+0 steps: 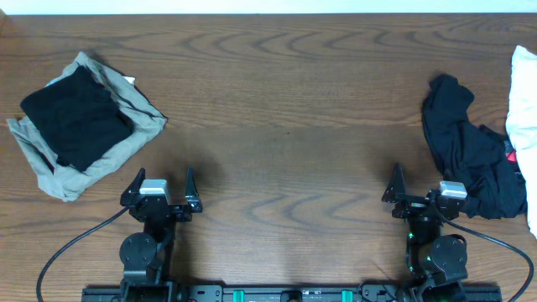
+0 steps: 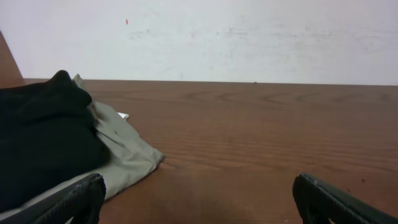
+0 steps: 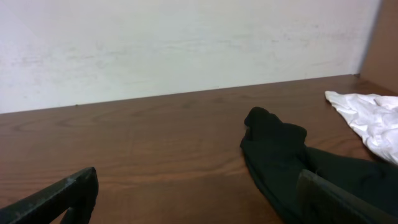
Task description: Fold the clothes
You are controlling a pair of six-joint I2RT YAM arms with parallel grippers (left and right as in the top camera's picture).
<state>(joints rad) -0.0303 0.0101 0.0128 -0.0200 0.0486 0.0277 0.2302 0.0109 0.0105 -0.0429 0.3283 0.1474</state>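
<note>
A folded black garment (image 1: 77,117) lies on top of a folded khaki-grey garment (image 1: 126,138) at the left of the table; both also show in the left wrist view, black garment (image 2: 43,140) over khaki-grey garment (image 2: 127,155). A crumpled black garment (image 1: 470,151) lies at the right, also black garment (image 3: 283,155). My left gripper (image 1: 160,186) is open near the front edge, right of the folded pile, holding nothing. My right gripper (image 1: 425,191) is open, its right finger beside the crumpled black garment, nothing between its fingers.
A white cloth (image 1: 524,109) lies at the table's right edge, past the crumpled black garment, seen too as the white cloth (image 3: 367,118). A pale wall runs behind the wooden table (image 1: 285,109).
</note>
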